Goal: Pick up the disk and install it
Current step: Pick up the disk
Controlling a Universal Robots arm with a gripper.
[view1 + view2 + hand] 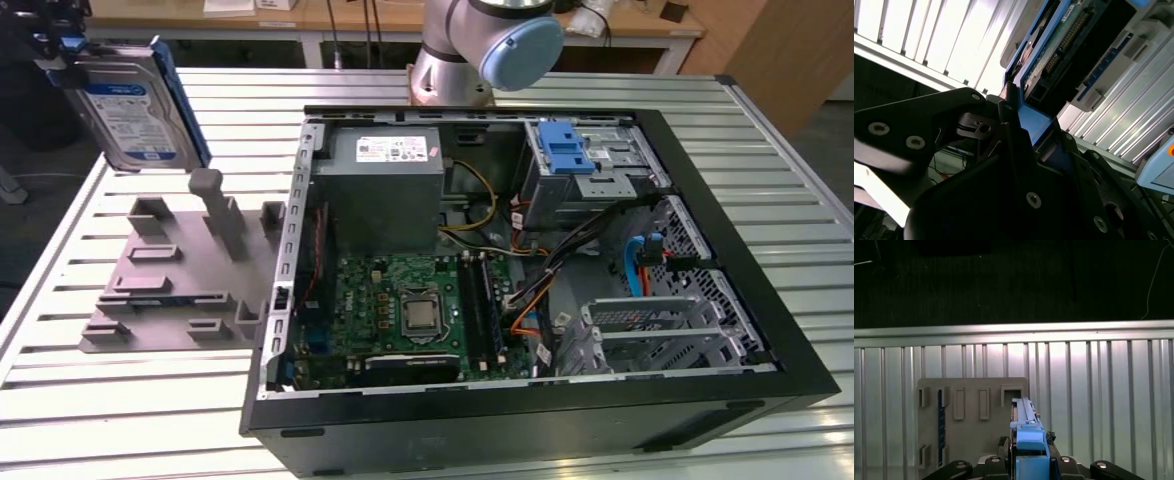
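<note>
The claw (pixel 78 55) is clamped on the disk (pixel 134 112). In the exterior view the disk hangs in the air directly below the claw, at the upper part of the exterior view's left side. It stands upright on its edge, and its white-and-blue label faces the camera. The blue carrier runs along the edge that is toward the exterior view's right. Nothing supports the disk from below.

Under the disk there is the grey fixture plate (pixel 160 290), which lies flat on the slatted metal desk (pixel 134 400). The disk is above the far end of this plate and does not touch it.

The open computer case (pixel 534 430) lies on the desk just beside the plate, toward the exterior view's right. Inside it I see the grey power supply (pixel 387 180), the green motherboard (pixel 400 310) and the drive bay with a blue latch (pixel 567 150). The disk is outside the case and well apart from this bay.

In the first wrist view the disk (pixel 1026 427) is seen from its thin edge, and it stands out straight from the claw (pixel 1029 465), with the fixture plate (pixel 974 430) behind it. In the second wrist view the black fingers (pixel 1009 125) press on the blue carrier at one end of the disk (pixel 1054 55), whose green circuit side is turned to the camera.
</note>
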